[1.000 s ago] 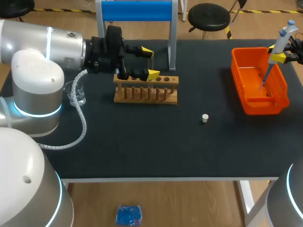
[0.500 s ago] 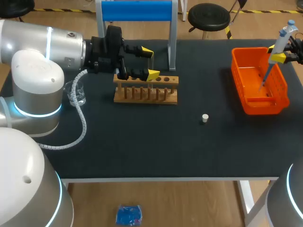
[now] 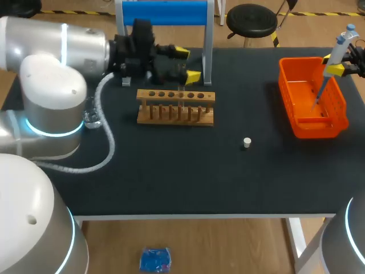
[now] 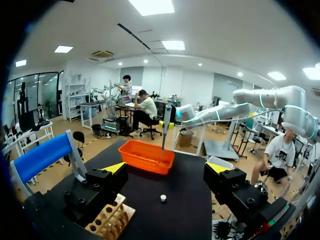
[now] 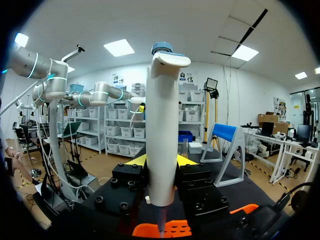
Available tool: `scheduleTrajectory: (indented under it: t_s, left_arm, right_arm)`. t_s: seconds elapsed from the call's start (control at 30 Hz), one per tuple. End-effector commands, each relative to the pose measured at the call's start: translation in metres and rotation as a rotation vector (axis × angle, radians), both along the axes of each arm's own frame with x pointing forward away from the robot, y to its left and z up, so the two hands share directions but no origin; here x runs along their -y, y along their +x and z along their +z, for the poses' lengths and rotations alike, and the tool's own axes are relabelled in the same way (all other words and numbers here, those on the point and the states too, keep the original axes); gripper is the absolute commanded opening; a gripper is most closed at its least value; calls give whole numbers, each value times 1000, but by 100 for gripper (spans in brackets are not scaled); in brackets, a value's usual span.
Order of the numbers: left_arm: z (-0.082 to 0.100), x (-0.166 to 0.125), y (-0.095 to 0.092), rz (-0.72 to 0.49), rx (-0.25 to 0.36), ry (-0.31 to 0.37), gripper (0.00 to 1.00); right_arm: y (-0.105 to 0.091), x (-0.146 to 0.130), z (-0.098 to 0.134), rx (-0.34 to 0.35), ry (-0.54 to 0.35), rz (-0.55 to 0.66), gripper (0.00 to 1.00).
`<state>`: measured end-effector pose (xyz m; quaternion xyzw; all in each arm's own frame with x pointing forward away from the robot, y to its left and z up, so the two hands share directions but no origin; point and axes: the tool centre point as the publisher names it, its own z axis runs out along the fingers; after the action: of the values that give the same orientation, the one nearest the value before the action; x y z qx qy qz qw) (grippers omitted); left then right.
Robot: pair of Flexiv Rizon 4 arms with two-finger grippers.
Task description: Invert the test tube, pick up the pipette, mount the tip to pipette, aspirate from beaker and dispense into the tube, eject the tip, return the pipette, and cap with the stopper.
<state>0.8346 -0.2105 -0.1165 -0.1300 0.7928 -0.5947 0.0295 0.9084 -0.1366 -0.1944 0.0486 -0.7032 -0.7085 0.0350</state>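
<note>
White stopper lies alone on the black table. Behind it stands the wooden rack. Just beyond that, the left gripper hovers, fingers spread wide and empty. Far right, the right gripper clasps the pipette upright, its lower end inside the orange basket.

You have a black-topped table on a wood floor, a black stool behind, ceiling panels lit.

Hand: held wide open.
Stopper: seen on the worktop ahead of the hand.
Rack: seen under one finger.
</note>
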Motion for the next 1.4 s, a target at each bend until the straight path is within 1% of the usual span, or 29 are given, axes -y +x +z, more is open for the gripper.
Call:
scheduleTrajectory:
  t_s: [0.03,0.17,0.2,0.27,0.47,0.5,0.77,0.83,0.93,1.0,1.07,1.4]
  left_arm:
    - [13,52,19,18,-14,46,100]
    - [22,84,27,47,-20,55,100]
    - [24,92,29,60,-27,66,100]
    - [27,107,32,66,-20,58,100]
    - [36,148,40,84,-26,69,100]
    - [36,155,42,85,-33,70,100]
    - [39,201,54,73,-27,72,100]
    - [40,210,55,86,-17,62,100]
    - [37,227,56,118,-31,62,100]
    - [35,239,57,123,-29,55,100]
    - [33,250,57,126,-1,55,100]
    - [33,250,57,126,-1,55,100]
  right_arm:
    - [1,1,0,1,0,4,0]
    - [1,1,0,1,0,4,0]
    - [1,1,0,1,0,4,0]
    - [1,1,0,1,0,4,0]
    - [1,1,0,1,0,4,0]
    - [1,1,0,1,0,4,0]
    - [1,1,0,1,0,4,0]
    - [1,1,0,1,0,4,0]
    - [1,1,0,1,0,4,0]
    - [1,1,0,1,0,4,0]
    - [1,1,0,1,0,4,0]
    - [1,1,0,1,0,4,0]
